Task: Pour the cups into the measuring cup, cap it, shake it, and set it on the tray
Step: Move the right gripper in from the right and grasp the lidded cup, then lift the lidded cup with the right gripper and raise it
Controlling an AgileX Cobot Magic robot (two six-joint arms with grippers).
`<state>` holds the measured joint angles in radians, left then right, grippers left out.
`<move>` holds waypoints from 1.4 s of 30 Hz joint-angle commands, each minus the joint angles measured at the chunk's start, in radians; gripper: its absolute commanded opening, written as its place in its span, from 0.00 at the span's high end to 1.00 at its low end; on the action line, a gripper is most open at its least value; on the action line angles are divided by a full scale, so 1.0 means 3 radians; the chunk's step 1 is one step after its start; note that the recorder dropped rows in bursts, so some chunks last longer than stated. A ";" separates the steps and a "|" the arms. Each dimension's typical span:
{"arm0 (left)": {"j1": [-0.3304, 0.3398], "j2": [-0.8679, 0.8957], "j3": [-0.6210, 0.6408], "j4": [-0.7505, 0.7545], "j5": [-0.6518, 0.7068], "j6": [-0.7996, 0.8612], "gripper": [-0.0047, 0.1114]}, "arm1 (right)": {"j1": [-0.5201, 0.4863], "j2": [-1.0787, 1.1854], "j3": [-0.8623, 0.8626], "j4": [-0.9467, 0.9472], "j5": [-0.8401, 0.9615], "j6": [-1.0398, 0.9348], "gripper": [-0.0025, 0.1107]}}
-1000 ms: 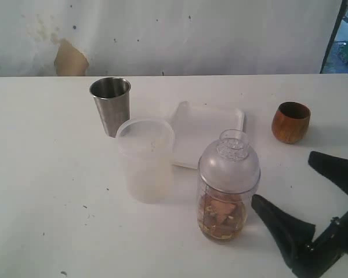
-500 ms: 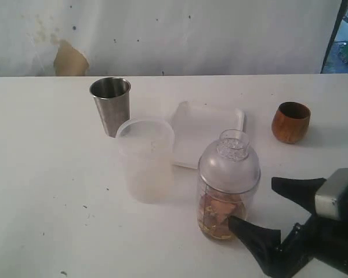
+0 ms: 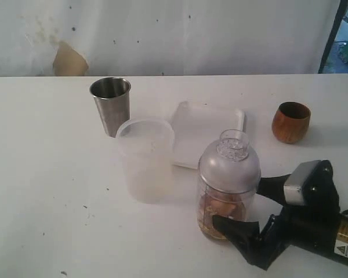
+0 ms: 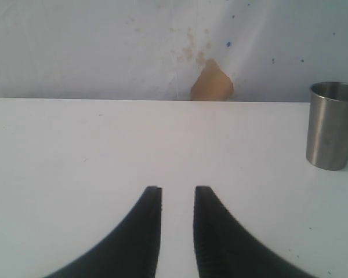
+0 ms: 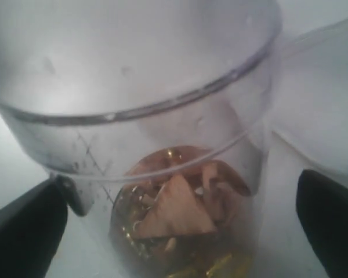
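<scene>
Exterior view: measuring cup [image 3: 228, 185] stands upright on the table [image 3: 46, 174], domed lid [image 3: 230, 159] on, brown pieces [image 3: 220, 211] in its bottom; right gripper [image 3: 238, 201] straddles its lower body, jaws spread, one finger in front, the other behind; right wrist view shows a gap at one finger, so not clamped; tray [image 3: 209, 124] just behind the measuring cup; frosted cup [image 3: 145, 159] just beside it, view-left; steel tumbler [image 3: 111, 105] farther back-left; wooden cup [image 3: 290, 121] well apart, back-right; left gripper [image 4: 175, 194] nearly closed, slim gap, holding nothing.
</scene>
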<state>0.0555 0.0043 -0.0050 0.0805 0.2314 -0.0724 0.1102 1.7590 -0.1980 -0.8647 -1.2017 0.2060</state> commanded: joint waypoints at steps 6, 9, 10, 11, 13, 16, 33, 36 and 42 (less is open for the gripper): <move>0.0006 -0.0014 0.0017 -0.0040 0.0002 0.0010 0.78 | -0.0003 0.0387 -0.0410 -0.0172 -0.0065 -0.0089 0.05; 0.0006 -0.0014 0.0017 -0.0040 0.0002 0.0010 0.78 | -0.0003 0.0431 -0.0509 -0.0187 -0.0065 -0.0089 0.05; 0.0006 -0.0014 0.0017 -0.0040 0.0002 0.0010 0.78 | -0.0003 0.0431 -0.0518 -0.0187 -0.0065 -0.0089 0.05; 0.0006 -0.0014 0.0017 -0.0040 0.0002 0.0010 0.78 | -0.0003 0.0431 -0.0544 -0.0195 -0.0065 -0.0089 0.05; 0.0006 -0.0014 0.0017 -0.0040 0.0002 0.0010 0.78 | 0.0054 0.0431 -0.0594 -0.0195 -0.0065 -0.0089 0.05; 0.0006 -0.0014 0.0017 -0.0040 0.0002 0.0010 0.78 | 0.0185 0.0431 -0.0668 -0.0183 -0.0065 -0.0095 0.05; 0.0006 -0.0014 0.0017 -0.0040 0.0002 0.0010 0.78 | 0.0264 0.0431 -0.0774 -0.0151 -0.0065 -0.0066 0.05; 0.0006 -0.0014 0.0017 -0.0040 0.0002 0.0010 0.78 | 0.0264 0.0431 -0.0774 -0.0063 -0.0065 -0.0088 0.09; 0.0006 -0.0014 0.0017 -0.0040 0.0002 0.0010 0.78 | 0.0264 0.0431 -0.0774 -0.0107 -0.0065 -0.0088 0.75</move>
<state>0.0555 0.0043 -0.0050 0.0805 0.2314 -0.0724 0.1873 1.8877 -0.4283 -0.8922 -1.2055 0.1886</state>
